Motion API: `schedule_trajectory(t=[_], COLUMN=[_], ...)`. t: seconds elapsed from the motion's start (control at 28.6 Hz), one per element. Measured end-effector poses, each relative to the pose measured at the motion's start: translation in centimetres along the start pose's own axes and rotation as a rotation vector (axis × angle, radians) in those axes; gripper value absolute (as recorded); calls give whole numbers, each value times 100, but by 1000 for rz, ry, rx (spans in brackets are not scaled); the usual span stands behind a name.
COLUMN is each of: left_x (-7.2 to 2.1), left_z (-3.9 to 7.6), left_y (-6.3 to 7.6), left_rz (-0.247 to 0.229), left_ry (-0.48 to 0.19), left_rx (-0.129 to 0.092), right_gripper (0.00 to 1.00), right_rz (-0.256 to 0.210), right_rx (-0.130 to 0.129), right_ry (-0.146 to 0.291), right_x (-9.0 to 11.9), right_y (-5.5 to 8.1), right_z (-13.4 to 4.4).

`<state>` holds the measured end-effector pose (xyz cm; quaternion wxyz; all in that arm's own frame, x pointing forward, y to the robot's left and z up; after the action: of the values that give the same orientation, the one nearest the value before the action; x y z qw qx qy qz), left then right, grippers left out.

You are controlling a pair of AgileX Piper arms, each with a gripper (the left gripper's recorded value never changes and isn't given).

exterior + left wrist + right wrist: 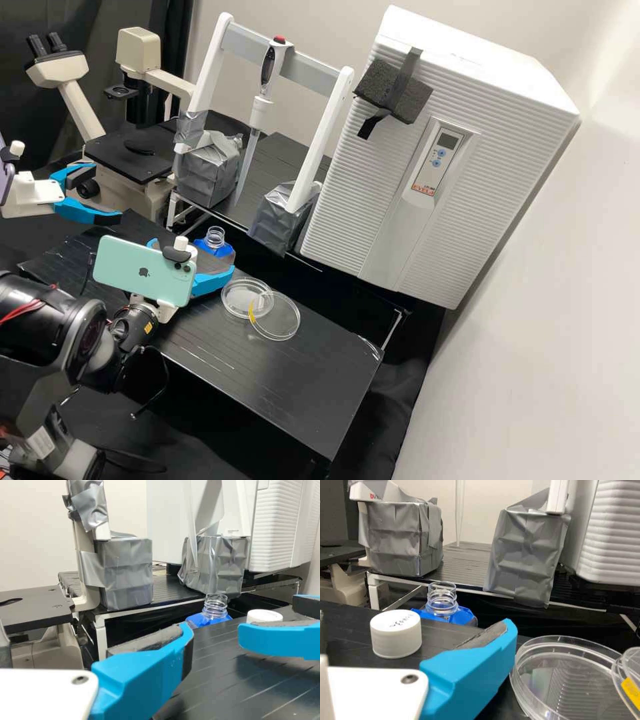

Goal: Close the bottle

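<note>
Right pincer (193,259) open near the white cap (395,633), left pincer (101,193) open too, bottle (442,599) uncapped

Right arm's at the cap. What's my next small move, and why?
Probably shut the right gripper on the white cap: it stands loose on the bench between the open jaws, and the bottle just beyond is uncapped.

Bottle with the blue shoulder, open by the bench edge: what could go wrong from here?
The clear bottle with the blue shoulder stands uncapped at the far edge of the black bench; a nudge could tip and spill it. The round white cap lies loose beside the open right hand; a poor grasp might push it away. The clear round petri dishes sit close and could get swept.
</note>
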<state>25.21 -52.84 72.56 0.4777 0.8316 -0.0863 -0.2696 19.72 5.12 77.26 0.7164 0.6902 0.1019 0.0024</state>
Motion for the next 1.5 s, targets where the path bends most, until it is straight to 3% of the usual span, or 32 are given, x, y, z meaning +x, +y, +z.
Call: schedule_trajectory(t=[0.03,1.5], left_x=[0,2], left_z=[0,-92], left_y=[0,-30], left_rz=[0,-11], left_ry=[0,33], left_rx=[0,-3], right_gripper=[0,0], right_rz=[0,-17], right_rx=[0,1], right_ry=[0,52], right_x=[2,62], right_y=[-2,-40], right_z=[2,-106])
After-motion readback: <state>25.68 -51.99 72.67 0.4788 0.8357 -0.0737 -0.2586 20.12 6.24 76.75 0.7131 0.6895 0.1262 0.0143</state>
